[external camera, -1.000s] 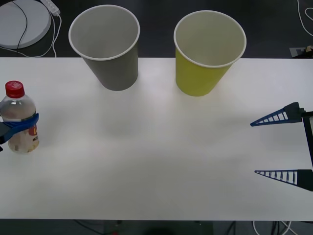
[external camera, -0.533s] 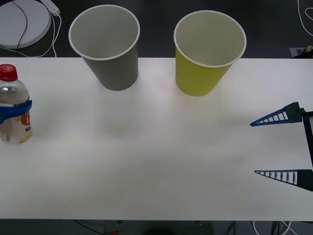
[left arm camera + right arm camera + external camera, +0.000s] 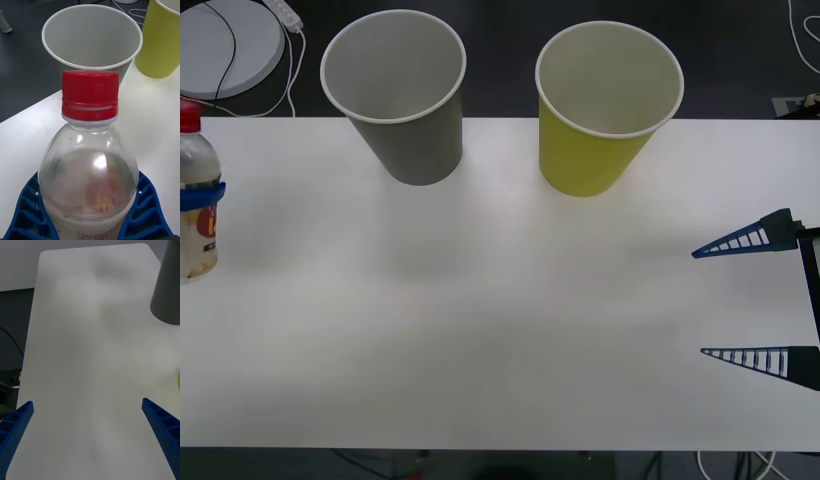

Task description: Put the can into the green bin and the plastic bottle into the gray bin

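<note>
While the white table [image 3: 500,330] lay broad under everything, the gray bin [image 3: 402,95] and the green bin [image 3: 605,105] stood upright side by side at its far edge. The right gripper [image 3: 745,298] hung spread wide above the table's right side. At the far left, the left gripper [image 3: 90,210] pinched the plastic bottle [image 3: 194,195], upright, around its body.
</note>
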Controlling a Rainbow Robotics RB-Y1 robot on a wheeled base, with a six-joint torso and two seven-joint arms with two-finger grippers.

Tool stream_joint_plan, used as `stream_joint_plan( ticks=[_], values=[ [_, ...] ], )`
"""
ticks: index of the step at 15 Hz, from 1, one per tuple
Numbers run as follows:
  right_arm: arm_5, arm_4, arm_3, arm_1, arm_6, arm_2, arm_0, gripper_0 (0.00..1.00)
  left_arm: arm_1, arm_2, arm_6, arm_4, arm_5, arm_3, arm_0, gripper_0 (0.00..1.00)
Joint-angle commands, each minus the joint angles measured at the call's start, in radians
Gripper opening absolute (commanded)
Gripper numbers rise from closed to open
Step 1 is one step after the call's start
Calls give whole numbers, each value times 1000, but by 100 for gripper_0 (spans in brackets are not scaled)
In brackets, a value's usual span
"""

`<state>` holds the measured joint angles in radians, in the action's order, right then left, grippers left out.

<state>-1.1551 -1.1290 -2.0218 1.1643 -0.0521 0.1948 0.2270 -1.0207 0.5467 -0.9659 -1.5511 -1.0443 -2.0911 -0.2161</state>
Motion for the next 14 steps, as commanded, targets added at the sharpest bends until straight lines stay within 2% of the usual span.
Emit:
stream_joint_plan(
  ticks=[1,5,11,14],
  values=[
    [0,0,0,0,0,0,0,100,-41,-11,-94,-35,-54,2,63,0],
    [0,0,0,0,0,0,0,100,-98,-57,-148,-49,-128,65,179,0],
    [0,0,0,0,0,0,0,100,-199,-202,-149,-38,-135,201,345,0],
    [0,0,0,0,0,0,0,100,-223,-238,-145,-41,-135,215,386,0]
  ],
)
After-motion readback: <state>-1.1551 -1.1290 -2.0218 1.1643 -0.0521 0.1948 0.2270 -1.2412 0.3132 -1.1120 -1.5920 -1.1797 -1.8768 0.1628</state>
